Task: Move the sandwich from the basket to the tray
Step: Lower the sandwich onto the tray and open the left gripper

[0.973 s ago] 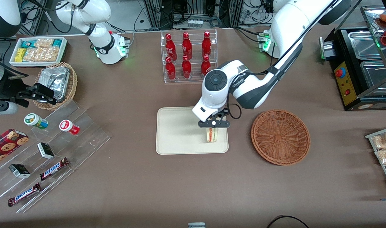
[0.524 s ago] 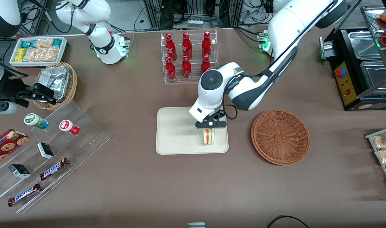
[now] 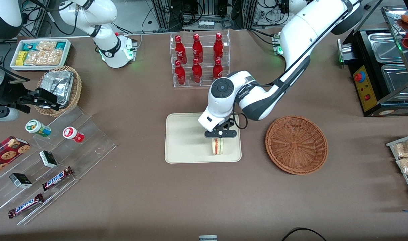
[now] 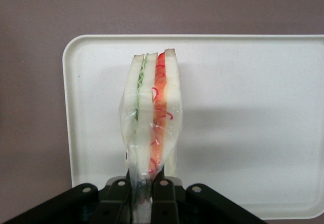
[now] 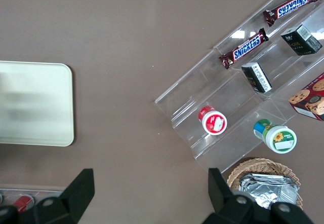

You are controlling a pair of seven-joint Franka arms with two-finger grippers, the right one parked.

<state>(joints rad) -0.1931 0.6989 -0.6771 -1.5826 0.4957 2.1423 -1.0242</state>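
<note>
— While the black two-finger gripper (image 3: 220, 134) hangs over the flat cream-white rectangular tray (image 3: 183, 140), what are you holding?

— You have the triangular wedge sandwich of pale white bread in clear film (image 4: 152, 122), its red-orange and green filling stripes facing the wrist camera. The fingers (image 4: 163, 188) are pinched tight on the wedge's narrow end and its wrap. In the front view the sandwich (image 3: 217, 146) is over the part of the tray nearest the wide reddish-brown wicker basket (image 3: 296, 144), which sits just beside the tray and holds nothing.

— How will it handle?

— Judge it light, soft and easily crushed; the film looks slippery. Your grip on the thin end lets the wedge dangle, so squeeze no harder. Whether it touches the tray yet, you cannot tell. Lower gently, then let go.
</note>
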